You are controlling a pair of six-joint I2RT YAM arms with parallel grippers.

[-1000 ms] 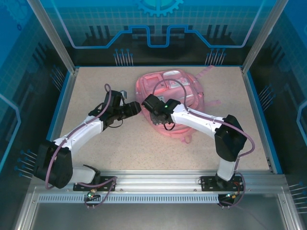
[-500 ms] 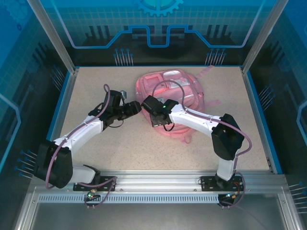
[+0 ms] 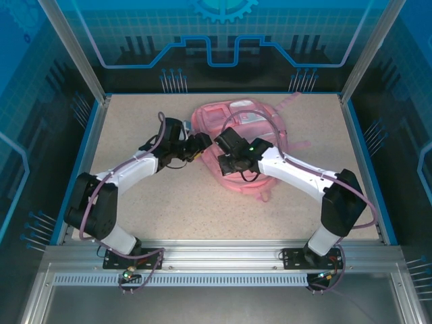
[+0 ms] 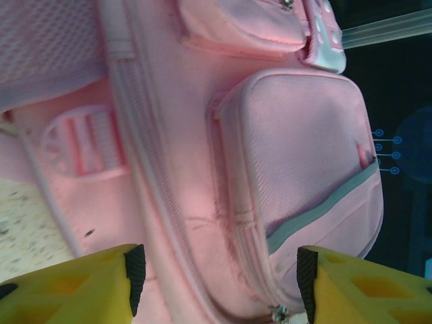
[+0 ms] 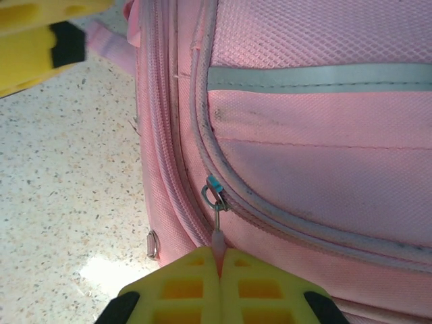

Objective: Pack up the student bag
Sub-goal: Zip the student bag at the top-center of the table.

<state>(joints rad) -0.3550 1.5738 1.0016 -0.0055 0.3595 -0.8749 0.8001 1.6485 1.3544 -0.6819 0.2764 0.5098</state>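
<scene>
Since the earlier frame both arms have been swung to the right over the speckled table (image 3: 135,196), and the right gripper (image 5: 219,255) has been closed: its yellow jaws are pressed together on the zip pull (image 5: 218,236) of a front pocket. The left gripper (image 4: 221,273) is held at the bag's left side, jaws apart. The student bag (image 3: 246,111) is laid flat at the table's far middle; pink woven fabric, grey reflective strips (image 5: 317,76) and faint dark smudges are seen.
</scene>
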